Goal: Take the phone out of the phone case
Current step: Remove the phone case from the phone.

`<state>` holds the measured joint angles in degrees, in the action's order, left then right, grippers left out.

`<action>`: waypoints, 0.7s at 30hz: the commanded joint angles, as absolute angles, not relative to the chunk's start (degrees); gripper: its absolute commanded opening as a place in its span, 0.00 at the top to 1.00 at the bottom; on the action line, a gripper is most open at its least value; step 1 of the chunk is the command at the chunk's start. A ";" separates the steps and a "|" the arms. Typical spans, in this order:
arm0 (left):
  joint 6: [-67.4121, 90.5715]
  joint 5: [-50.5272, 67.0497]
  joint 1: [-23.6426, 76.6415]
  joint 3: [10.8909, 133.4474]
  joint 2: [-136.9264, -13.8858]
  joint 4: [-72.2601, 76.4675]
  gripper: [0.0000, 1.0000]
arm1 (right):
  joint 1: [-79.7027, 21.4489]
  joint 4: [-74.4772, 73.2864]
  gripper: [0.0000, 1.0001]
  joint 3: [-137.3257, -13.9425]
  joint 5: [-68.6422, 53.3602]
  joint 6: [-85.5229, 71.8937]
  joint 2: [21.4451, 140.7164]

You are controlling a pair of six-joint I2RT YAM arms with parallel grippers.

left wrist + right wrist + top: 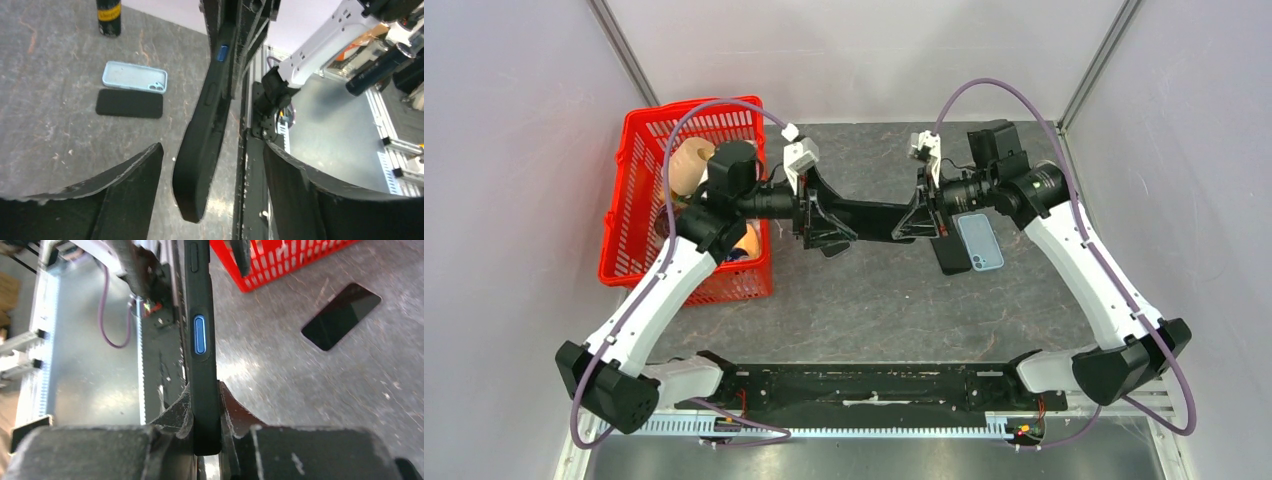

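Note:
A black phone case (874, 215) with a blue side button (200, 334) hangs in the air between my two grippers, edge-on. I cannot tell whether a phone is inside it. My right gripper (206, 390) is shut on one end of the case (202, 370). My left gripper (212, 147) is open, and its fingers (135, 170) stand on either side of the case's other end (200, 165) without touching it. In the top view the left gripper (827, 228) and right gripper (921, 220) face each other.
A light blue case (979, 243) and a bare black phone (951, 252) lie side by side on the table below the right gripper; both show in the left wrist view (134, 77) (129, 104). A red basket (639, 200) with items stands at the left. A black cylinder (108, 15) stands beyond.

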<state>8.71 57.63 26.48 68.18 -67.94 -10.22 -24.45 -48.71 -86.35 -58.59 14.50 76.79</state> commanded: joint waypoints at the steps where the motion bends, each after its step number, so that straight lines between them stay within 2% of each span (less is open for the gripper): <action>1: -24.14 57.64 27.90 77.20 -70.00 -40.09 0.16 | -26.68 -61.10 1.00 -91.73 -52.08 28.45 77.95; 5: -39.09 53.97 31.41 85.40 -76.12 -56.75 0.14 | -30.02 -62.08 1.00 -92.42 -48.86 30.04 78.71; 10: -43.57 48.99 36.46 86.03 -78.63 -58.51 0.14 | -33.00 -64.18 1.00 -94.50 -46.19 31.21 80.35; 12: -44.82 48.35 37.66 85.59 -79.40 -59.26 0.17 | -33.21 -64.39 1.00 -94.91 -45.74 31.51 80.27; 16: -45.34 48.78 37.97 85.47 -80.85 -60.16 0.28 | -33.31 -64.70 1.00 -94.93 -44.52 32.01 79.50; 18: -45.43 48.78 38.05 85.44 -81.42 -60.12 0.39 | -33.24 -64.69 1.00 -94.46 -44.38 32.09 79.16; 21: -44.75 48.94 38.21 85.75 -83.04 -60.24 0.59 | -33.26 -63.54 1.00 -93.63 -44.76 31.57 78.76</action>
